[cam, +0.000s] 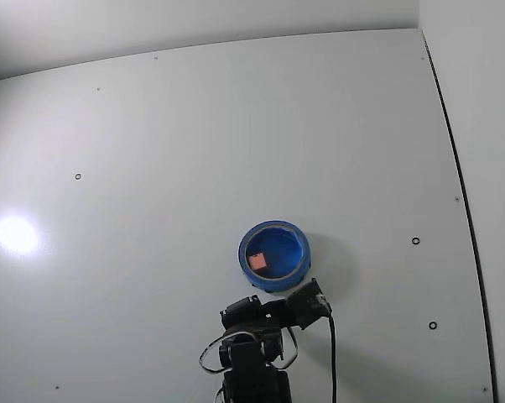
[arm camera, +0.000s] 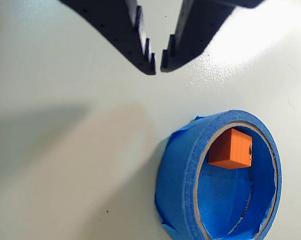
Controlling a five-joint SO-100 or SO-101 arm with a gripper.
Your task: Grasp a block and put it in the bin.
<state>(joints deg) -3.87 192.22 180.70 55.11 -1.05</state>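
Note:
The block (arm camera: pixel 231 148) is a small cube, orange in the wrist view and pinkish in the fixed view (cam: pixel 258 262). It lies inside the bin (arm camera: pixel 179 172), a round bright blue ring with a thick rim, against the wall on the inner left side. In the fixed view the bin (cam: pixel 274 226) sits low on the table, just above the arm. My gripper (arm camera: pixel 158 66) enters from the top of the wrist view, above and left of the bin. Its black fingertips are almost touching and hold nothing. It stands apart from the bin.
The white tabletop (cam: pixel 194 151) is bare around the bin, with a few small dark holes. The folded black arm (cam: pixel 257 340) and its cable sit at the bottom centre of the fixed view. A dark table edge (cam: pixel 454 168) runs down the right.

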